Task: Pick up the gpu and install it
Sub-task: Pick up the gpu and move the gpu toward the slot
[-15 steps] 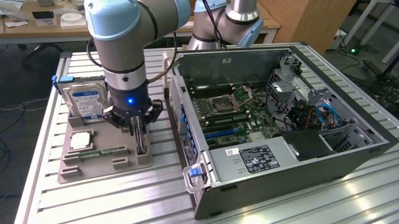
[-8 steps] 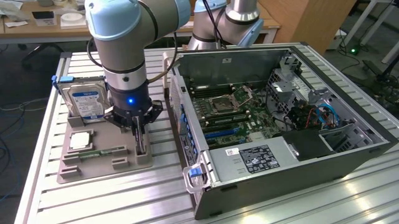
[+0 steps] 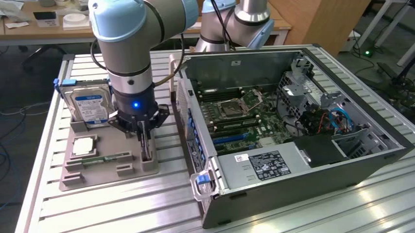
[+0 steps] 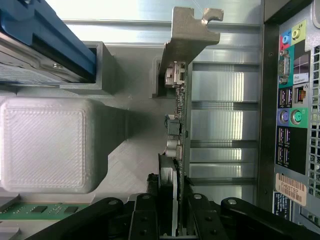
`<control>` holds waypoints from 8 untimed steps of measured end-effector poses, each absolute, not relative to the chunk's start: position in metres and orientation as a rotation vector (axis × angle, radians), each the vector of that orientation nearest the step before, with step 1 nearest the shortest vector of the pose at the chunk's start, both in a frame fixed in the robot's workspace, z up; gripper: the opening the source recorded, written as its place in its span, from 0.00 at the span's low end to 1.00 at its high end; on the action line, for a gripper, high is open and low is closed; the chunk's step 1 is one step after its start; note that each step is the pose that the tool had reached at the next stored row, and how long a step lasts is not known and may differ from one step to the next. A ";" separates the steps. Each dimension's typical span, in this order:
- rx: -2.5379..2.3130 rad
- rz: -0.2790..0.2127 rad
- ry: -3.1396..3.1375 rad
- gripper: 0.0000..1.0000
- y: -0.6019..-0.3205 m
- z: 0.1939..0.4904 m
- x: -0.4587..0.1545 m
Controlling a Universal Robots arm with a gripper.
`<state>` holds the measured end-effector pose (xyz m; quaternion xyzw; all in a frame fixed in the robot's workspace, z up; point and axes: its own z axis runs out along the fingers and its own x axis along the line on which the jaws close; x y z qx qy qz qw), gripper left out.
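Note:
The gpu [image 3: 146, 151] stands on edge in its slot at the near right of the grey parts tray [image 3: 110, 174]. My gripper [image 3: 143, 135] reaches straight down onto it, fingers pressed against both faces of the card. In the wrist view the gpu [image 4: 178, 117] appears edge-on, its silver end bracket [image 4: 191, 31] at the far end, and my gripper [image 4: 176, 202] is shut on the board's near part. The card still sits in the tray.
The tray also holds a hard drive [image 3: 90, 107], a square processor [image 3: 84, 145] and a memory stick [image 3: 107, 158]. The open computer case [image 3: 292, 121] lies to the exterior view's right, its motherboard slots [image 3: 228, 138] exposed. Its rear port panel [image 4: 292, 125] is close beside the card.

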<state>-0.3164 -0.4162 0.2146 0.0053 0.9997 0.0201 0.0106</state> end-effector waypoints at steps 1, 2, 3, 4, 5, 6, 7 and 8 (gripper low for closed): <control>0.016 0.063 3.120 0.27 -0.416 0.215 -0.316; 0.016 0.063 3.120 0.27 -0.416 0.215 -0.316; 0.016 0.063 3.119 0.27 -0.416 0.215 -0.316; 0.016 0.063 3.119 0.27 -0.416 0.216 -0.316; 0.016 0.063 3.119 0.27 -0.416 0.220 -0.316; 0.016 0.063 3.120 0.27 -0.416 0.223 -0.316; 0.016 0.063 3.119 0.27 -0.416 0.225 -0.316; 0.016 0.063 3.120 0.27 -0.416 0.229 -0.316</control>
